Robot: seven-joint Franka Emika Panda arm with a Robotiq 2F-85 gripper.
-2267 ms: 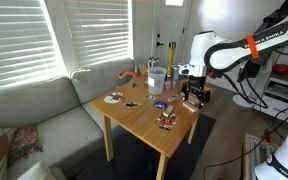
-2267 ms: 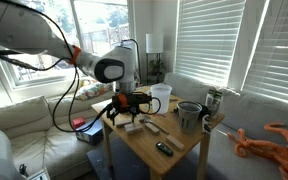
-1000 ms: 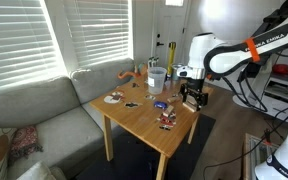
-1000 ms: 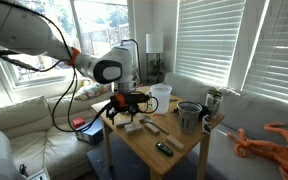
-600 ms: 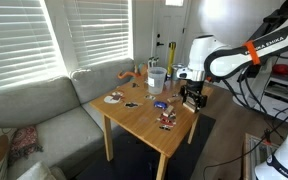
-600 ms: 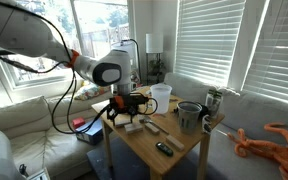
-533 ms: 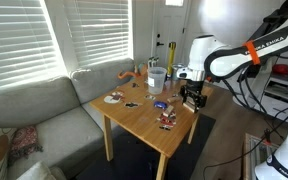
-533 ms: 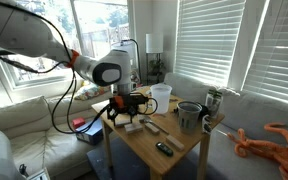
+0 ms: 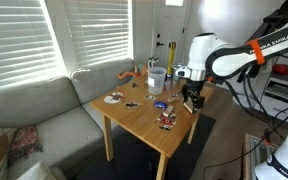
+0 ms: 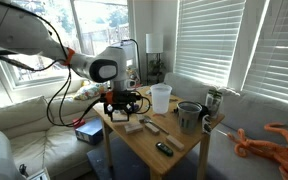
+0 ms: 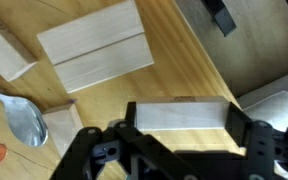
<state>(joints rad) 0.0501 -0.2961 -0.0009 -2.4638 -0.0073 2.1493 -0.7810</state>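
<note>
My gripper (image 11: 182,118) is shut on a pale wooden block (image 11: 179,114), with one finger at each end of it. It holds the block just above the wooden table (image 11: 174,60), near the table's edge. In both exterior views the gripper (image 9: 192,98) (image 10: 119,104) hangs over the table's end by the robot. Two flat wooden blocks (image 11: 94,45) lie side by side on the table just beyond the held one. A metal spoon (image 11: 19,118) lies to their left.
A clear cup (image 10: 161,97), a metal mug (image 10: 189,114), a dark remote-like object (image 10: 164,148) and small items stand on the table (image 9: 144,115). An orange plush octopus (image 10: 274,140) lies by the window. A grey couch (image 9: 44,115) stands beside the table.
The gripper has closed on the block and shifted slightly towards the table's edge. Nothing else has moved.
</note>
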